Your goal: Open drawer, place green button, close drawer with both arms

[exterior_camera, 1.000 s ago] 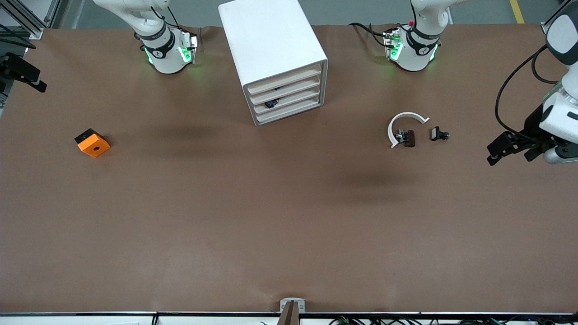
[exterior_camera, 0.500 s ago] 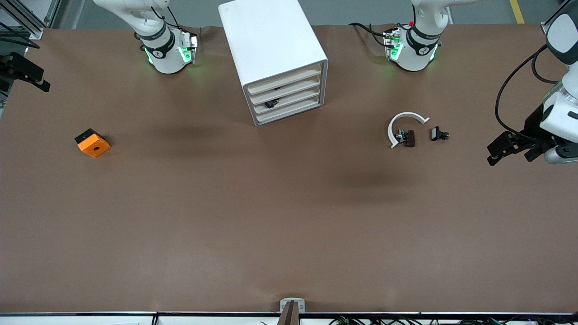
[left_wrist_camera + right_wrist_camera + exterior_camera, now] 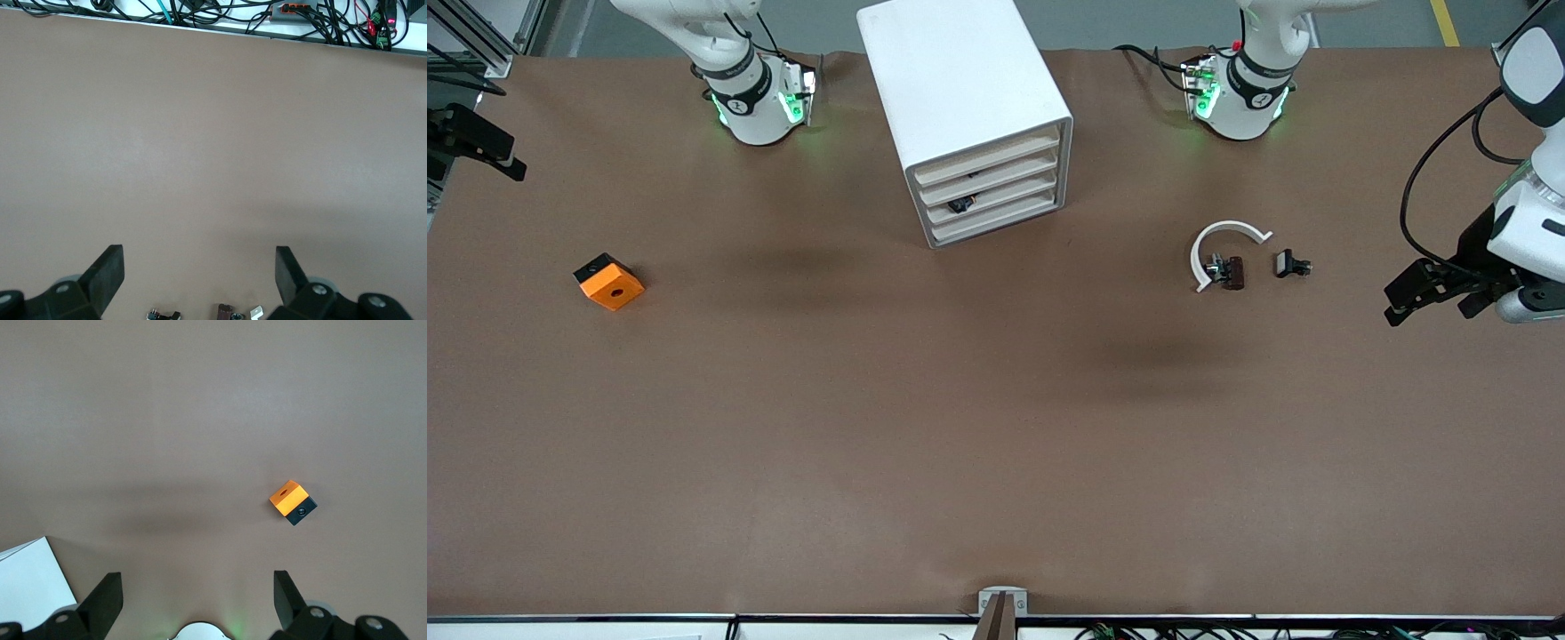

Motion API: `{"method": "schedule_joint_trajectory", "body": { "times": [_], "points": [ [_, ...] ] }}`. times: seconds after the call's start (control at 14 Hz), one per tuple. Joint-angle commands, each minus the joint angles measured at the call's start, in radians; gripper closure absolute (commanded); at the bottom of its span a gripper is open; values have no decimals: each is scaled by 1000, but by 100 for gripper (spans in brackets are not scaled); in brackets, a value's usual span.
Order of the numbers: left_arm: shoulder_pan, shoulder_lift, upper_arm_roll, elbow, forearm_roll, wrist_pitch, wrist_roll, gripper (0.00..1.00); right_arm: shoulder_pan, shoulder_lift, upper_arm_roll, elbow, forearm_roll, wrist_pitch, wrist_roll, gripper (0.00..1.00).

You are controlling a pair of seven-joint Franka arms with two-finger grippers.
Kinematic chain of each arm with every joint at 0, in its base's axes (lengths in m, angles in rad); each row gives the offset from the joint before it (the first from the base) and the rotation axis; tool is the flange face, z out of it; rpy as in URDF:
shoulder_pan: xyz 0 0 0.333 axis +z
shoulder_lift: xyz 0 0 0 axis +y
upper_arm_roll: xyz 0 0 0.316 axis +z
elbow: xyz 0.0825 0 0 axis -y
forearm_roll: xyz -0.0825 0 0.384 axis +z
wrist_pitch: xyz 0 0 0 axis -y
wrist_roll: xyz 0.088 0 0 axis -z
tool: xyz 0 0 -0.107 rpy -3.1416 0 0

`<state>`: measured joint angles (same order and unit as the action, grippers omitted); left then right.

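Note:
The white cabinet (image 3: 969,107) stands between the arm bases, and its three beige-fronted drawers (image 3: 989,191) are all pushed in. A tiny black switch-like part, which I take for the button (image 3: 1291,264), lies on the table toward the left arm's end; no green cap shows. It also peeks in at the edge of the left wrist view (image 3: 163,314). My left gripper (image 3: 1427,307) (image 3: 200,273) is open and empty, up over the table's left-arm end. My right gripper (image 3: 476,156) (image 3: 197,593) is open and empty at the right-arm end's edge.
A dark brown part with a white curved strip (image 3: 1227,258) (image 3: 225,311) lies beside the button, toward the cabinet. An orange block (image 3: 609,282) (image 3: 291,501) sits toward the right arm's end. Something small and dark (image 3: 960,204) shows in the gap above the third drawer.
The right gripper edged slightly into view, then stopped. The left gripper stayed still. Nothing on the table moved.

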<state>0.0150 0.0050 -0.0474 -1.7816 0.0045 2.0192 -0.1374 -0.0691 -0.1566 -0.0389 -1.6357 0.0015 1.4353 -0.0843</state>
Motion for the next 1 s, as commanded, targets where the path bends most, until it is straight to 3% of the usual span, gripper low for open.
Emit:
{"method": "schedule_joint_trajectory", "body": {
  "times": [0.0,0.21,0.57,0.93],
  "points": [
    [-18,-5,29,8,-9,-8,27,0,-3,-11,1,-7,12,-1,0,0],
    [2,-25,26,16,-9,-14,58,0,-4,-11,-1,-15,14,-4,1,0],
    [-1,-40,20,155,-6,-240,62,0,-9,-11,-6,-16,18,-4,3,0],
    [-3,-40,17,191,-12,-281,47,0,-11,-11,-7,-16,35,-4,3,0]
  ]
}}
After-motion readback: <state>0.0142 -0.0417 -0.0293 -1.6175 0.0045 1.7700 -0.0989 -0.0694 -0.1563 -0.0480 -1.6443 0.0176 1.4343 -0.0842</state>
